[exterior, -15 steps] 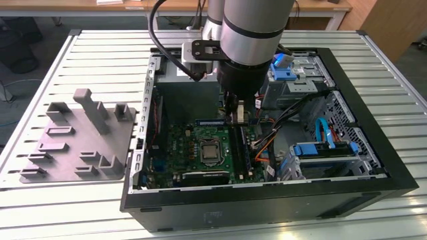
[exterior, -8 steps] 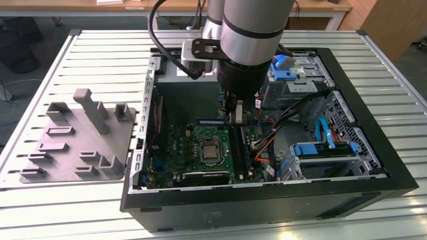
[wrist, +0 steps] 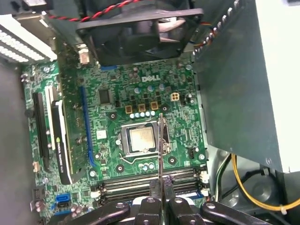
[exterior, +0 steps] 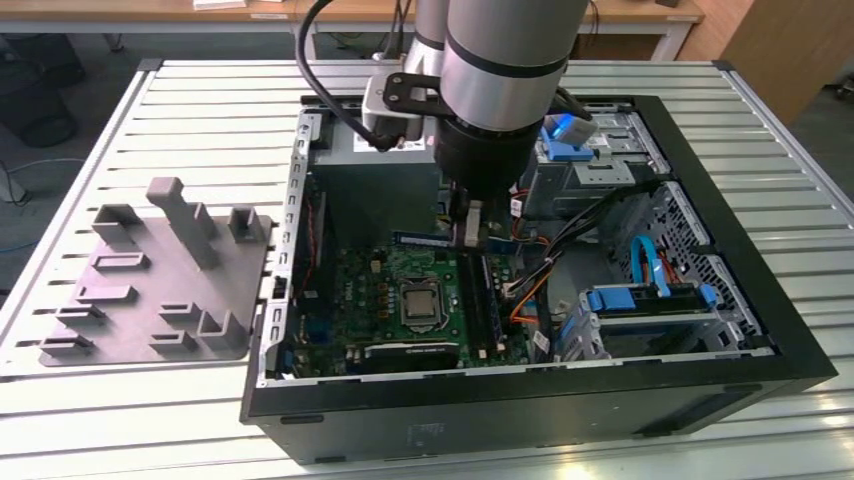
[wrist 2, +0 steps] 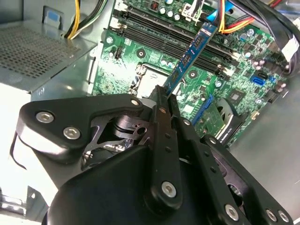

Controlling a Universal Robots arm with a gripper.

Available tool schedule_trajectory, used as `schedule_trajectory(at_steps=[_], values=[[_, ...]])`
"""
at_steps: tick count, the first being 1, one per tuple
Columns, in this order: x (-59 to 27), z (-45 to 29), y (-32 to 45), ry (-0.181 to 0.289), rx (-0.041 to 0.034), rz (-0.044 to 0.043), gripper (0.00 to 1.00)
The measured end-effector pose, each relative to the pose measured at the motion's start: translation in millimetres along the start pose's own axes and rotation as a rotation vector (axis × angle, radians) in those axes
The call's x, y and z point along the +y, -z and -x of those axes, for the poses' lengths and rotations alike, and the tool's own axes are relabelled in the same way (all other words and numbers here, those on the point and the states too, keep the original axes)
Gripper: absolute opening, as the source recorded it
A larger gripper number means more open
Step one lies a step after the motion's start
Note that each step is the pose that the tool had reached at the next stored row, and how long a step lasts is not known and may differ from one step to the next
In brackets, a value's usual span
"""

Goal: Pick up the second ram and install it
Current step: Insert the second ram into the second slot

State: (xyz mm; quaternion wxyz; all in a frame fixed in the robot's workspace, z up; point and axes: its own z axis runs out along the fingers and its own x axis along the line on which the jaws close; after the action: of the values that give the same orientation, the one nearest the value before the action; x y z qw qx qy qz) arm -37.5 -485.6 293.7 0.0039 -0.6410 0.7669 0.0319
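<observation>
Green motherboard (wrist: 117,82) lies below the claw (wrist 2: 163,93) — clamped on the second ram (wrist 2: 188,58) — inside the open case (exterior: 747,330).

1. Gripper (exterior: 467,232): in the exterior view its upper part is masked by the arm (exterior: 501,80). In both wrist views its housing runs off the picture's edge.
2. Second ram (wrist 2: 192,51): middle buried between the clamping fingers (wrist 2: 159,122). In the first wrist view it is edge-on, a thin line, so its faces cannot be made out. Contact with any slot: cannot tell.
3. Motherboard (exterior: 387,290): far strip covered by the arm. In the second wrist view it is partly masked by the gripper.
4. Fan (wrist: 140,28): cut off by the picture's edge.
</observation>
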Motion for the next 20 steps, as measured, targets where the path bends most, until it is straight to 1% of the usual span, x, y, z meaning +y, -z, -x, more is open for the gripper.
schedule_trajectory(at_steps=[5,12,18,20], values=[[0.0,0.0,0.0,-0.048,-0.0016,-0.0024,0.14],[0.0,0.0,-0.1,-0.104,-0.0035,-0.0051,0.14],[-0.2,0.0,-0.3,-0.146,-0.0032,-0.0076,0.14],[-0.7,0.1,-0.5,-0.158,-0.002,-0.0087,0.14]])
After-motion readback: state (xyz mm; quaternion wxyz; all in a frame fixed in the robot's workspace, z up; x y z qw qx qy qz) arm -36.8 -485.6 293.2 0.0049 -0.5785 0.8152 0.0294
